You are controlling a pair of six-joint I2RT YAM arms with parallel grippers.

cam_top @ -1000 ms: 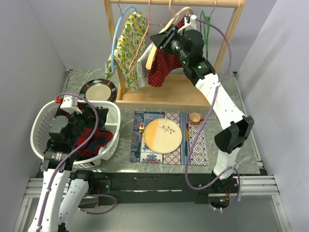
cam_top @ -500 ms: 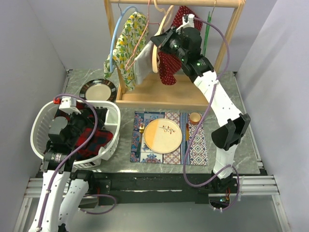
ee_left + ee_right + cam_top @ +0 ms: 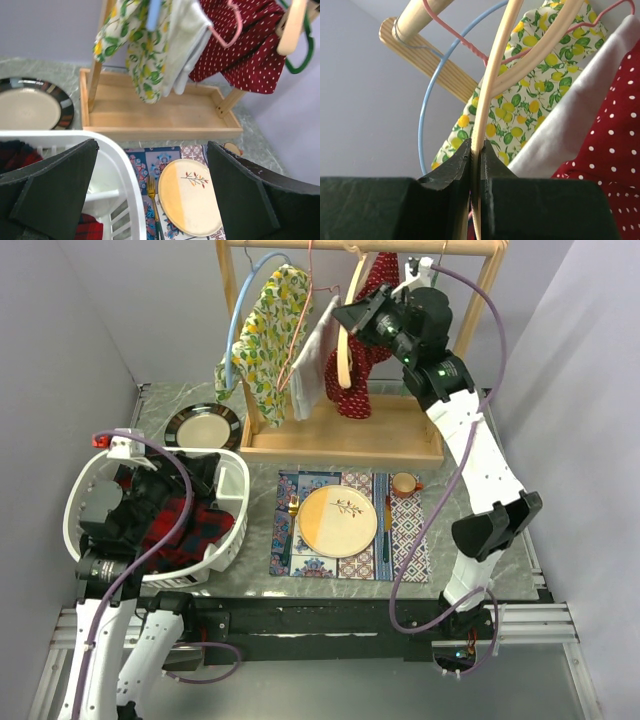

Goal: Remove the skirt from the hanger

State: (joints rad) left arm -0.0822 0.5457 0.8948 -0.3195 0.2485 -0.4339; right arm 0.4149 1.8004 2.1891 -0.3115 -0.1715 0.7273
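Grey marble bench [image 3: 155,405] carries a wooden rack [image 3: 340,440] at its far side, where the red dotted skirt [image 3: 352,390] hangs on a wooden hanger [image 3: 490,85]. The right arm stretches high from its base, elbow bent, and the right gripper [image 3: 475,155] is closed on the thin hanger, just beside the skirt. The left gripper [image 3: 152,145] stands wide open, high over the white basket [image 3: 225,540].
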